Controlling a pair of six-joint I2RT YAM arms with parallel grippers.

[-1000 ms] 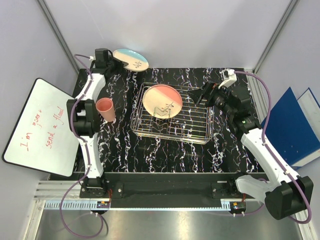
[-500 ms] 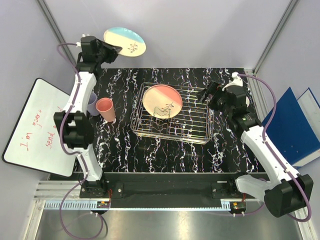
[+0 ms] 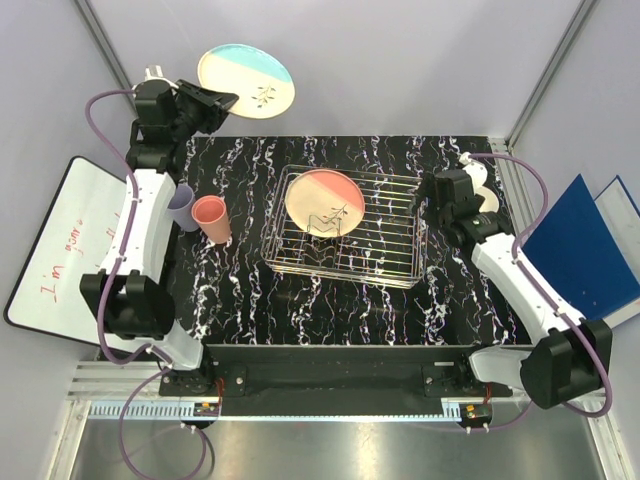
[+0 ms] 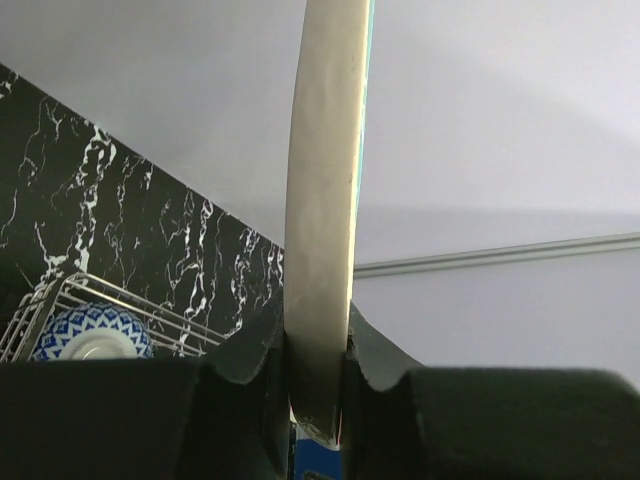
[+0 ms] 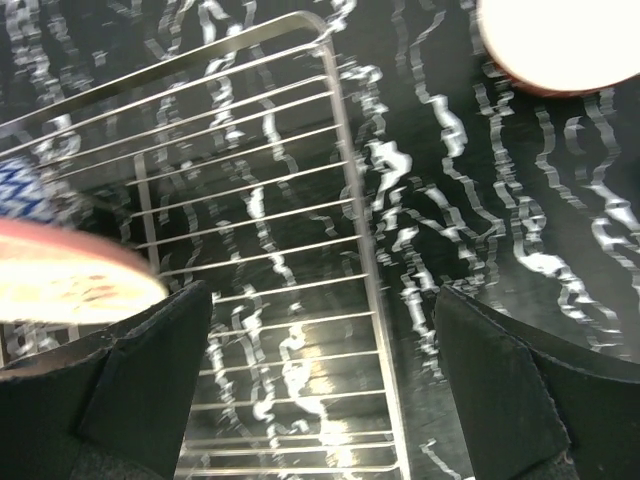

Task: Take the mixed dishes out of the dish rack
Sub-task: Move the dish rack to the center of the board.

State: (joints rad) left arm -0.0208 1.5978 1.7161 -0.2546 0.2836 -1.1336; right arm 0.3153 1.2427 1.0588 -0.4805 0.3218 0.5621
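Grips blue plate (image 3: 247,80) by its rim in left tool (image 3: 222,101), raised beyond far-left corner of worktop (image 3: 330,310). Holds right tool (image 5: 320,380) wide, empty, above right edge of rack (image 3: 395,240). Shows pink plate (image 3: 325,203) upright in rack mid-worktop, blue bowl (image 4: 90,335) in there too. Shows 2 cups standing left of rack: pink cup (image 3: 211,218), lavender cup (image 3: 181,207).

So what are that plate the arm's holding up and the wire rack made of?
The blue-and-cream plate looks like glazed ceramic, though it could be melamine: it has a smooth two-tone face and a thick, rounded cream edge in the close-up view. The rack is metal wire with a bright silvery finish, and its thin rods glint under the light.
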